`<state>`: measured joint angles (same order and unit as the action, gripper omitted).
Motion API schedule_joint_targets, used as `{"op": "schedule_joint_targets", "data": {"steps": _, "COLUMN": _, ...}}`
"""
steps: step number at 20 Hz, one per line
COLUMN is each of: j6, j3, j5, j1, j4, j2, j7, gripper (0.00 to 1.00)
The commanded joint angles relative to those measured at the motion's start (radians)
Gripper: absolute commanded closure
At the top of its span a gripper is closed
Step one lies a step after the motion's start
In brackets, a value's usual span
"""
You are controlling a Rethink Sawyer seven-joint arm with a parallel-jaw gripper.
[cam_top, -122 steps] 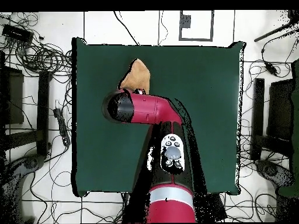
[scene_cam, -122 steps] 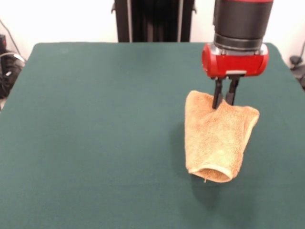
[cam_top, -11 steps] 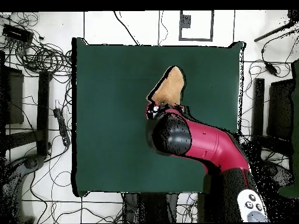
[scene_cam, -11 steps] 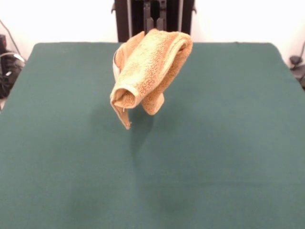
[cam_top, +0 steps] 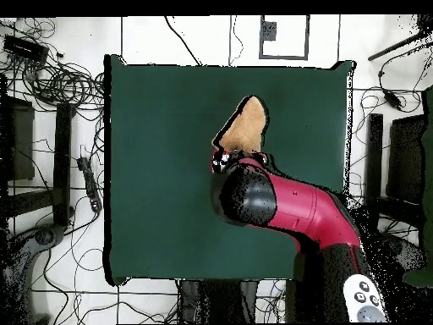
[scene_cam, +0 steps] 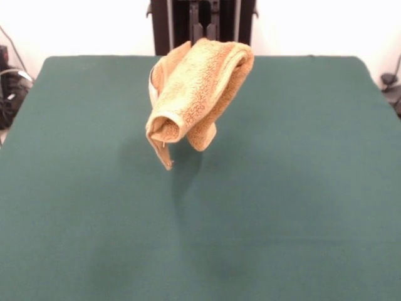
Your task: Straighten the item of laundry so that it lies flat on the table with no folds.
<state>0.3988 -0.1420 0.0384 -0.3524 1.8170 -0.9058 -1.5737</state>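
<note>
The golden-orange towel [scene_cam: 197,88] hangs bunched and folded over itself in the air above the far middle of the green table [scene_cam: 301,188], clear of the cloth, with its shadow below it. The towel's top is held by the gripper, whose dark fingers show just above it in the front view. In the overhead view the towel [cam_top: 245,127] sticks out past the end of the red and black arm [cam_top: 254,199], which covers the gripper from above. The towel stays aloft at the arm's end, so the gripper is shut on it. The table [cam_top: 161,169] is bare around it.
The robot's black pedestal [scene_cam: 200,25] stands at the table's far edge. Cables and dark equipment lie on the floor beside the table [cam_top: 59,85] and at the left edge of the front view [scene_cam: 9,94].
</note>
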Motion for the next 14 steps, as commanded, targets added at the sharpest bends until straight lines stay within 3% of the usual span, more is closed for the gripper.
{"op": "schedule_joint_targets", "data": {"steps": 1, "j6": 0.095, "j3": -0.085, "j5": 0.008, "j1": 0.042, "j4": 0.039, "j2": 0.018, "j7": -0.066, "gripper": 1.00}}
{"op": "schedule_joint_targets", "data": {"steps": 14, "j6": 0.083, "j3": -0.068, "j5": 0.023, "j1": 0.060, "j4": 0.019, "j2": 0.038, "j7": -0.075, "gripper": 1.00}}
